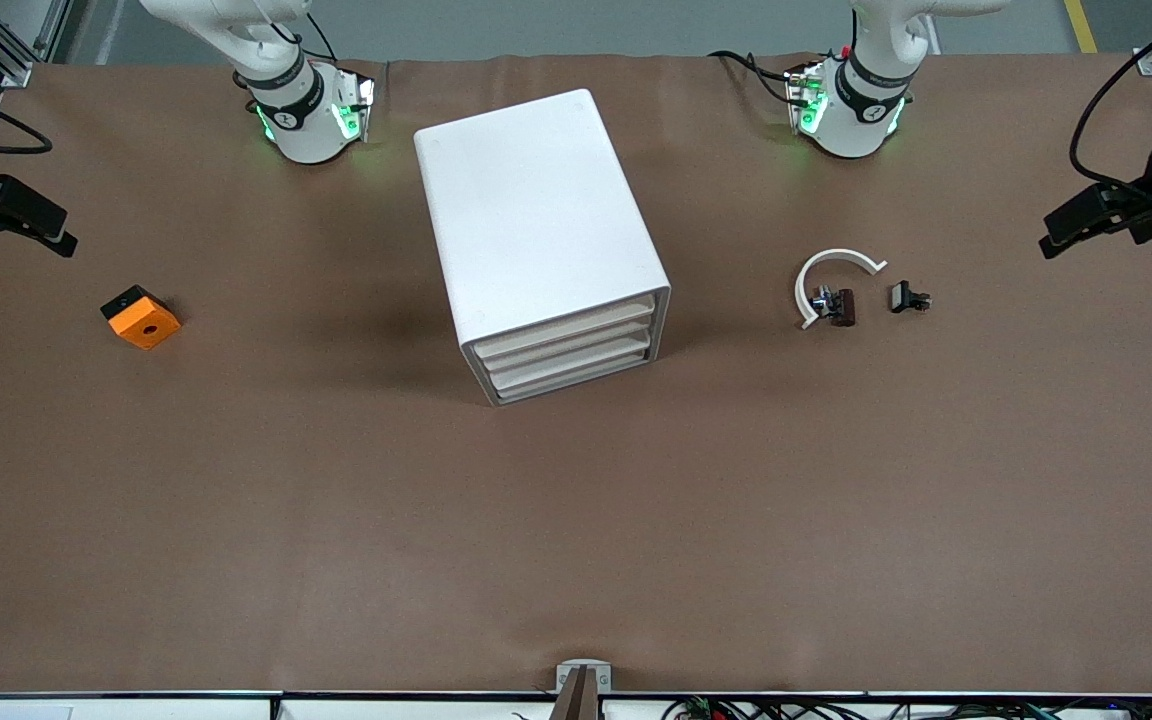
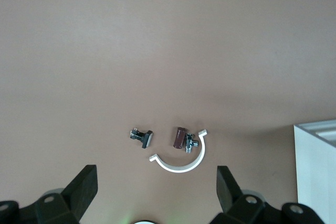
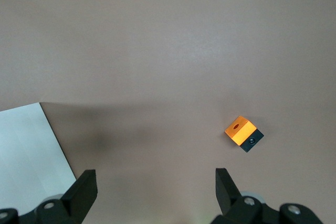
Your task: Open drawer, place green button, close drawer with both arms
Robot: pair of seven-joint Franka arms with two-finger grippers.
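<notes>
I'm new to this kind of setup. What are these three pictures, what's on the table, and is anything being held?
One picture looks down from a high camera facing two white robot arms; the other two come from cameras on each arm's wrist. The left gripper and right gripper both hang open, holding nothing, and are above the brown table. A white cabinet stands mid-table, its lowest drawer closed. Toward the right arm's end lies an orange block. Toward the left arm's end lie a white curved piece, a small dark part and a black clip. I see no green button.

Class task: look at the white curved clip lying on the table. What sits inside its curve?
Inside the white curved clip lies a small brown and metal piece, right beside the clip's lower end. Whether they touch cannot be told. Nothing covers them; brown table shows within the rest of the curve.
</notes>
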